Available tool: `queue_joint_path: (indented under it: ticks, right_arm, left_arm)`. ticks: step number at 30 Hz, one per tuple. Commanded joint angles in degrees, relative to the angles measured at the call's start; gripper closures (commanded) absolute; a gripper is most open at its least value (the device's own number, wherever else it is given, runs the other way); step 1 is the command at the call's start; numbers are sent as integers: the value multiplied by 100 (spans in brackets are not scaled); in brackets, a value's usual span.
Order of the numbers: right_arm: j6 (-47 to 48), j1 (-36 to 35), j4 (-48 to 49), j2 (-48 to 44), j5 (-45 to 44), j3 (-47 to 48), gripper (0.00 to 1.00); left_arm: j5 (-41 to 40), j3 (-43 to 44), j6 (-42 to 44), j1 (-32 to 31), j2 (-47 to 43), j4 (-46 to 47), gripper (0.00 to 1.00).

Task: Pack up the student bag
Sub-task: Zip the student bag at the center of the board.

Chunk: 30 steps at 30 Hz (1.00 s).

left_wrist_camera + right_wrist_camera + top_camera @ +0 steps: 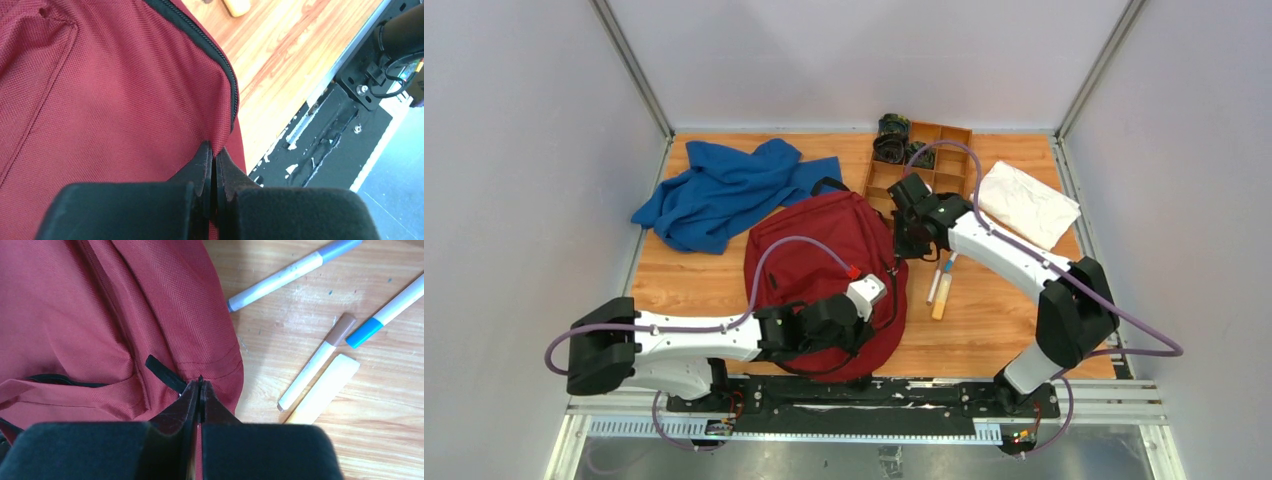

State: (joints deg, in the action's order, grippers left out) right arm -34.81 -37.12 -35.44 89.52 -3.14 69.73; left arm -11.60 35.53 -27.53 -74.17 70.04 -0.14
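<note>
Evidently early: nothing looks packed. The student bag [814, 250] lies at the middle of the near edge, with 3 markers [315, 367] and a pale bar [325, 387] loose on the wood just beside its right side. The left gripper [214, 152] and right gripper [200, 385] both have jaws pressed together at bag seams; any pinch cannot be told. Only the top view shows the blue cloth [724, 190] far-left and the compartment tray [919, 160] at the far edge; only the right wrist view shows a black pull tab [162, 372].

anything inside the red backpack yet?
Interior not visible: the student bag has its zipper closed where it shows, and red fabric covers any contents. The markers lie outside it, on the table.
</note>
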Motion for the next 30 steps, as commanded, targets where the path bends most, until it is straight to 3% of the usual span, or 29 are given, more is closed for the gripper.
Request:
queue_joint_path:
  ticks: [1, 13, 22, 26, 27, 29, 30]
  right_arm:
    - [214, 252, 13, 191, -494, 524, 100]
    - [1042, 590, 212, 1396, -176, 1648, 100]
    - [1183, 911, 252, 1739, -82, 2089, 100]
    - [1280, 1040, 239, 1610, -33, 2233, 100]
    - [1323, 1049, 248, 1564, 8, 2260, 100]
    - [1432, 1054, 229, 1466, 155, 2333, 97]
    - [1459, 1050, 212, 1400, 215, 2337, 86]
  left_arm:
    - [170, 107, 178, -36, 173, 220, 100]
    - [543, -28, 11, -36, -77, 508, 100]
    - [654, 217, 167, -205, 233, 516, 100]
    - [289, 398, 135, -215, 193, 489, 100]
    - [60, 529, 97, -212, 192, 337, 98]
    - [-386, 1096, 209, -212, 254, -189, 68]
    - [-531, 1341, 355, -216, 283, -440, 53]
